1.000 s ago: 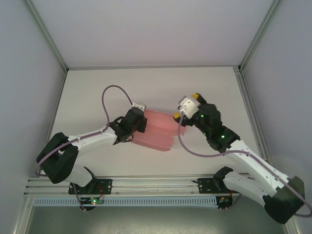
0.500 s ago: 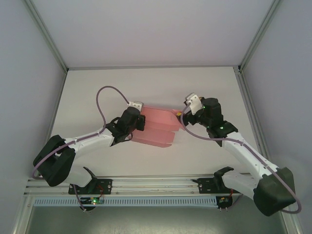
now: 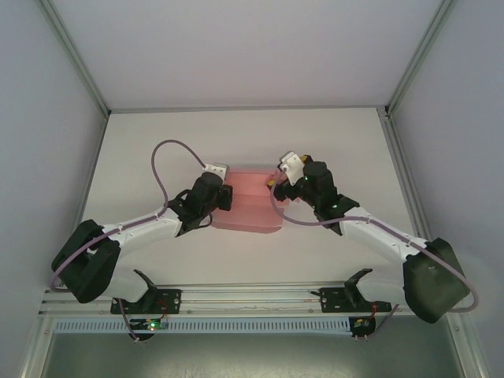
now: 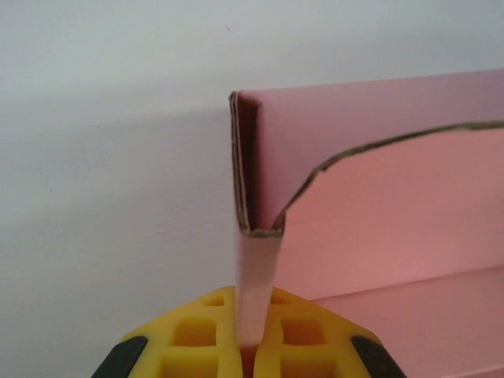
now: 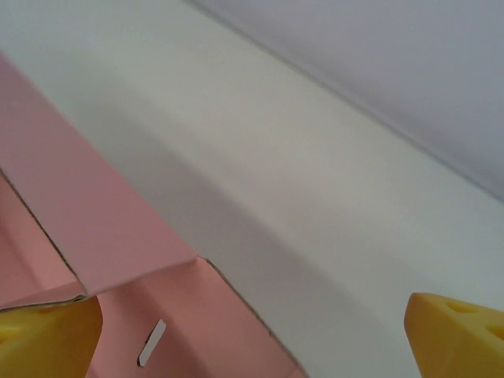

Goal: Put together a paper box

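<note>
The pink paper box (image 3: 250,209) lies partly folded in the middle of the white table (image 3: 339,142). My left gripper (image 3: 226,198) is at the box's left end. In the left wrist view its yellow fingers (image 4: 206,335) are shut on a thin upright pink flap, with the left gripper (image 4: 256,346) just below a folded corner of the paper box (image 4: 378,205). My right gripper (image 3: 276,183) hovers at the box's far right corner. In the right wrist view the right gripper (image 5: 252,339) is open wide over the paper box (image 5: 87,228), which has a small slot (image 5: 151,342).
White walls with metal posts (image 3: 79,67) close in the table on three sides. An aluminium rail (image 3: 252,298) carrying the arm bases runs along the near edge. Purple cables (image 3: 169,157) loop above both arms.
My right arm has swung left and forward, bringing its open gripper to the box's far right corner. The left arm and the box have shifted slightly.
</note>
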`<move>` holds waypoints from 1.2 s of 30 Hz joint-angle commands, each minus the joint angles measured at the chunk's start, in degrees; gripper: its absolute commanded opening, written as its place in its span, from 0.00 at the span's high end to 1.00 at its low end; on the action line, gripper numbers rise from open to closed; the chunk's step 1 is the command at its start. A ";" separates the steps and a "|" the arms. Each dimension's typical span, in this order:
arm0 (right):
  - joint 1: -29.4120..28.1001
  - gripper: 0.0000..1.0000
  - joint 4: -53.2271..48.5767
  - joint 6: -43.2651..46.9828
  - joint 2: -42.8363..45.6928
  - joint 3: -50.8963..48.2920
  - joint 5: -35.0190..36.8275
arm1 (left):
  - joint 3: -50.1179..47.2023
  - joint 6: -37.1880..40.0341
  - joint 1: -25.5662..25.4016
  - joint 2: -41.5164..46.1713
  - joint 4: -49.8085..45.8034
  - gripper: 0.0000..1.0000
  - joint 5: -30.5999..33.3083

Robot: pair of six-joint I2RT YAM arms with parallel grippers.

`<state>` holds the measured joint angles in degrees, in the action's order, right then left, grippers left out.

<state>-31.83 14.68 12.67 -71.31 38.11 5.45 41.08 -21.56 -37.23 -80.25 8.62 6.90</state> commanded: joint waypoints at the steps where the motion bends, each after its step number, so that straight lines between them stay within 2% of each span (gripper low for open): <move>1: -1.58 0.02 18.67 -6.24 -1.69 -2.33 14.46 | -0.46 -0.38 -0.79 1.58 5.44 1.00 -3.93; 4: -2.00 0.02 16.14 -5.31 -1.07 -2.19 14.49 | -0.99 -1.47 -0.74 2.20 5.54 1.00 -2.08; 7: -2.44 0.02 5.83 -2.77 2.56 -1.30 10.85 | -1.34 -2.19 -0.79 3.05 5.49 1.00 0.39; 12: -2.02 0.02 -15.35 1.70 13.49 -1.46 0.82 | -1.04 -1.45 -0.70 3.90 5.15 1.00 2.77; 15: -0.58 0.02 -24.67 0.25 19.05 -1.36 0.75 | -0.48 -0.76 -0.42 4.45 4.31 1.00 2.55; 18: 2.52 0.02 -30.80 -1.15 21.83 -1.34 -4.55 | -0.35 -0.65 -0.28 5.26 4.50 1.00 1.88; 22: 3.57 0.02 -31.81 -2.52 21.85 -3.22 -6.55 | -0.07 -0.50 -0.15 6.28 4.25 1.00 1.50; 28: 5.09 0.02 -28.21 -2.20 19.01 -3.62 -7.16 | 0.34 0.38 -0.10 6.88 3.02 1.00 0.44; 36: 5.02 0.02 -13.37 -2.06 15.52 -3.98 -8.74 | -0.02 0.98 -0.08 5.94 4.89 1.00 -4.10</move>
<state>-27.09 -7.40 11.27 -54.98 34.94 -1.50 40.25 -21.85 -37.36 -74.52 11.18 5.74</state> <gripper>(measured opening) 0.983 0.059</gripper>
